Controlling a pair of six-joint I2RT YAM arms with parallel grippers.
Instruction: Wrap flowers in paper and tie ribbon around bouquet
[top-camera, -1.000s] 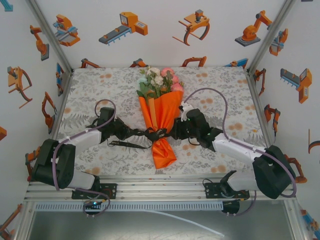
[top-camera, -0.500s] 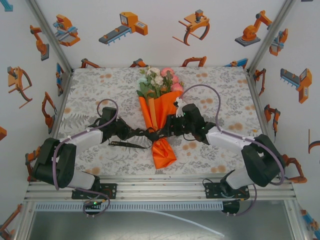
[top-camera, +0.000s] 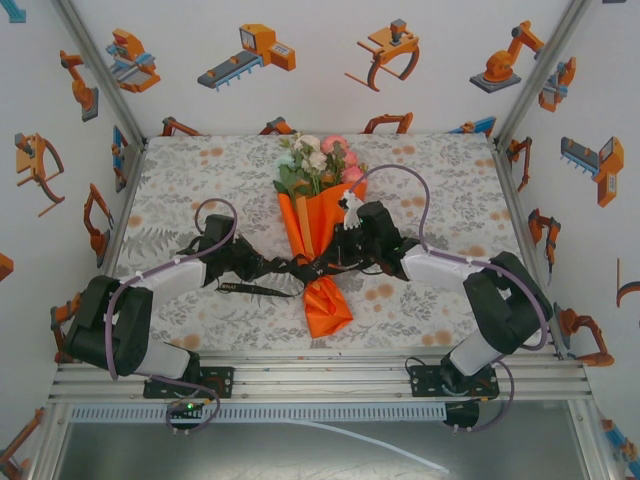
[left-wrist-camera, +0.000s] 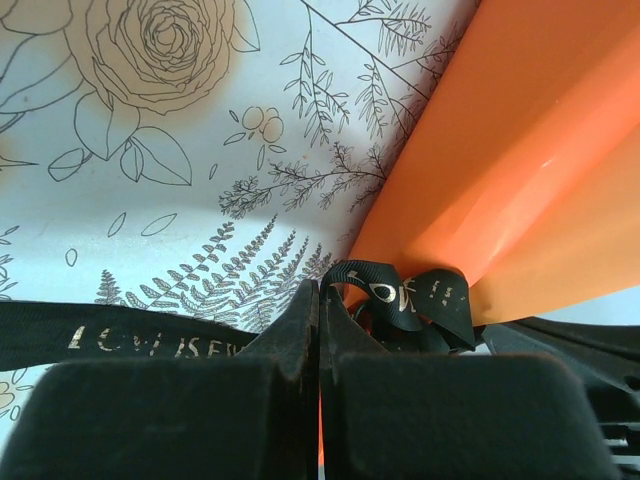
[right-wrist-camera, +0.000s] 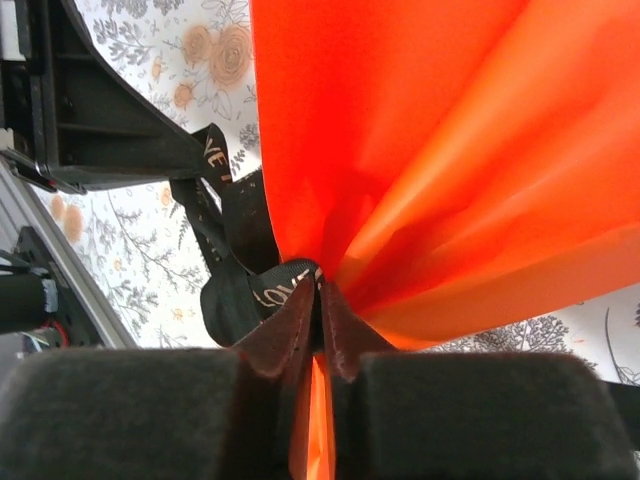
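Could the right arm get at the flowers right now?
Probably yes, once freed: the flowers lie uncovered just beyond the right arm, though its jaws are pinched shut on the ribbon.

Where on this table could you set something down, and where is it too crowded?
Free: the far corners of the cloth, either side of the flowers, and the near strips either side of the tip of the bouquet. Crowded: the middle, where the left gripper and right gripper meet at the ribbon.
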